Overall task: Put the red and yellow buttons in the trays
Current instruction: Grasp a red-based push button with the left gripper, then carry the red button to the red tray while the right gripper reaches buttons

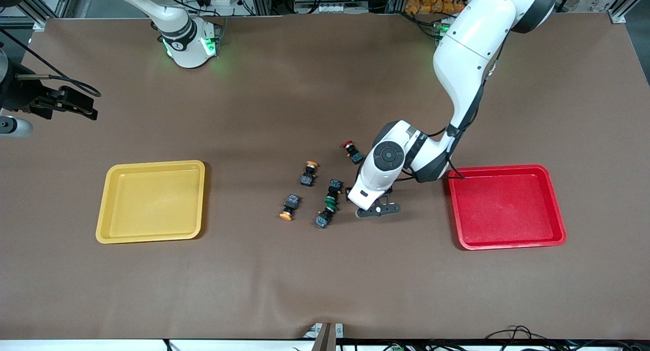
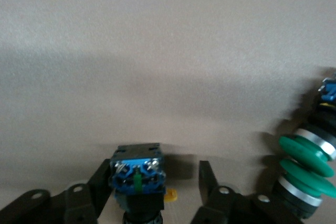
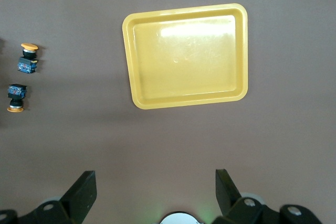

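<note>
Front view: the left claw (image 1: 377, 209) is down at the table in the middle of the brown mat (image 1: 325, 290), with the left arm's white wrist covering the spot between its fingers. Reading the mat as a dial centred on that claw, the red tray (image 1: 558, 229) lies at three o'clock, near it. The yellow tray (image 1: 109, 209) is at nine o'clock, well apart, and both trays hold nothing. A red-capped button (image 1: 352, 152) lies at eleven o'clock. One yellow-capped button (image 1: 309, 173) is at ten o'clock, and a second yellow-capped button (image 1: 289, 207) is at nine. A pair of green-capped buttons (image 1: 329, 202) lies cap to cap just beside the claw, also at nine.

In the left wrist view, a black button with a blue block (image 2: 137, 174) sits between the claw's fingers (image 2: 102, 179). One finger is against its side, while the other stands off with a clear gap, so the claw is apart and not clamped. The button's cap is hidden.

The right arm waits. The right claw (image 3: 156, 190) is up over the right arm's end of the table, its fingers wide apart and holding nothing.
</note>
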Robot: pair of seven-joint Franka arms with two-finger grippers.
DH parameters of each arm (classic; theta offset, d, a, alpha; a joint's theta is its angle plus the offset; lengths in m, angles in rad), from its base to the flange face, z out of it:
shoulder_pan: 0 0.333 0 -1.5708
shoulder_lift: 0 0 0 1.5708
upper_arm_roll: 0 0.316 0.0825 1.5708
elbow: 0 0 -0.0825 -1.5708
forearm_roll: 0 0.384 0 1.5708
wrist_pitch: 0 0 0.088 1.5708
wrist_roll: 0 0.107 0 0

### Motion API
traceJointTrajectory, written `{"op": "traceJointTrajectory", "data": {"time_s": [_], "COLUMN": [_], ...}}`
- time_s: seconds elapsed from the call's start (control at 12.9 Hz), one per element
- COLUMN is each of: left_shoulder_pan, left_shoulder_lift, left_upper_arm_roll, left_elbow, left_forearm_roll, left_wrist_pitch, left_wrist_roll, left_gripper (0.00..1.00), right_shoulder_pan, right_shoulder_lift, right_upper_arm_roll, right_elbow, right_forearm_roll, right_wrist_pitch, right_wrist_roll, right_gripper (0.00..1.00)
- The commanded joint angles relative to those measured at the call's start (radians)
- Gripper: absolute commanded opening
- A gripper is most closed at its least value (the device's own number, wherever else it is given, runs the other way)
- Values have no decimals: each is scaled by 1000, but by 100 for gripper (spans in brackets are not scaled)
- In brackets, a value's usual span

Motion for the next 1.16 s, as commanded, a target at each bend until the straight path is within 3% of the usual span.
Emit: {"op": "traceJointTrajectory", "data": {"time_s": [0.0,0.31,0.62,0.93,1.08], "left_shoulder_pan": [2,9,42,128,156], "left_shoulder_lift": [-27,-68,-131,-221,-295], "left_upper_arm_roll": [1,-1,1,-10,-11], "left_elbow": [-6,1,14,0,-64], "left_forearm_roll": [27,25,30,30,28], "left_wrist_pitch": [-52,-106,-192,-294,-324], "left_wrist_roll": [-34,-36,8,125,139], "left_gripper": [0,0,0,0,0], "right_shoulder_pan": [-5,21,96,107,137], "right_shoulder_lift": [0,24,90,105,145], "right_upper_arm_roll": [9,14,26,111,124], "right_elbow": [5,-3,-32,-183,-216], "right_forearm_roll": [0,56,56,56,56], "right_wrist_pitch": [5,80,188,424,510], "right_wrist_roll": [-2,15,163,369,450], "right_gripper": [100,100,100,100,100]}}
